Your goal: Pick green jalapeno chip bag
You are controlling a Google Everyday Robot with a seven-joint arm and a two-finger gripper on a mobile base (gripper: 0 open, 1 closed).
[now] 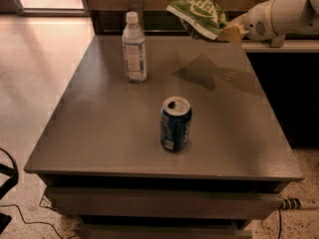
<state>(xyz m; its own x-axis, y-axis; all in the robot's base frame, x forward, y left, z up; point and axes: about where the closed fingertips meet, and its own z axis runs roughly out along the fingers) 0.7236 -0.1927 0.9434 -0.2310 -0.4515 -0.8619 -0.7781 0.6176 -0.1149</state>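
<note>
The green jalapeno chip bag (198, 16) is a crinkled green bag with a pale logo. It hangs in the air above the far right of the grey table (99, 133), clear of the surface, casting a shadow below. My gripper (225, 32) comes in from the right on a white arm and is shut on the bag's right end.
A clear plastic water bottle (134, 48) stands upright at the far left-centre of the table. An open blue soda can (175, 123) stands near the middle front. A wooden wall and a white ledge (279, 46) lie behind. Drawers sit below the tabletop.
</note>
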